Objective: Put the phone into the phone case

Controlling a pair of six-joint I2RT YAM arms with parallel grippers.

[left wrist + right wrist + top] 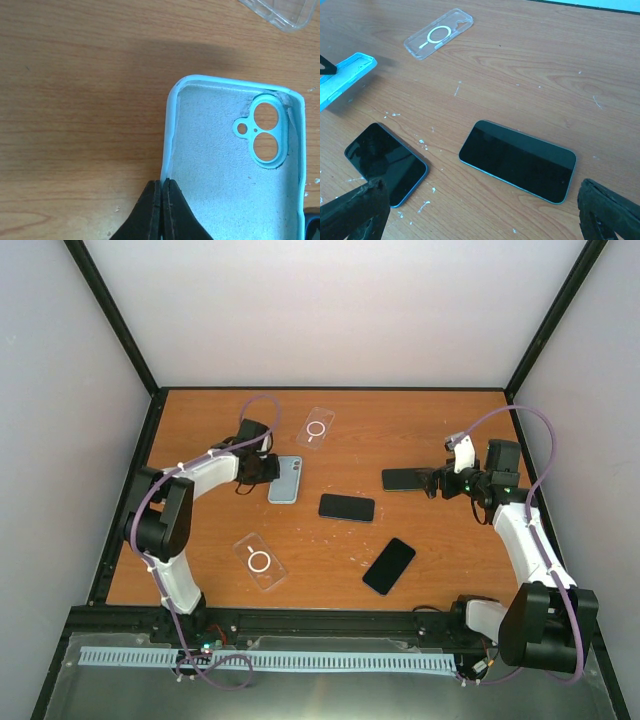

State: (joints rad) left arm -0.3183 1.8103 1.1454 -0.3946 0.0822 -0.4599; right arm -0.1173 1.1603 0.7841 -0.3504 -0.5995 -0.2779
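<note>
Item 1, my left gripper (162,187): clenched, both fingers pressed together on one long side wall of the blue case (220,175); the hold is on the rim only, near mid-length, slightly toward the camera cut-out end.

Item 2, blue case: open side up, pale fuzzy lining showing, twin-ring cut-out at the far end; in the right wrist view it hangs tilted, one end lifted off the table (420,430). Judged light and soft, rubbery in the wall; a one-wall pinch will likely let it sag or twist, so it wants a flat rest before anything is pushed into it.

Item 3, my right gripper (482,205): released, fingers spread as wide as they go, hovering high with nothing between them but the phone (517,160) lying just ahead.

Item 4, phone: dark screen up, flat on the wood, well apart from the case. Judged stiff, heavier than the case, slick on its glass face and liable to crack if dropped; best taken across its narrow width by the two long edges, near the middle, since the face offers no purchase.

Item 5, second phone (385,162): beside the first, screen up; a third phone (389,566) lies nearer my bases.

Item 6, clear case (438,34): beyond the blue one; another clear case (260,562) sits near my left arm.
</note>
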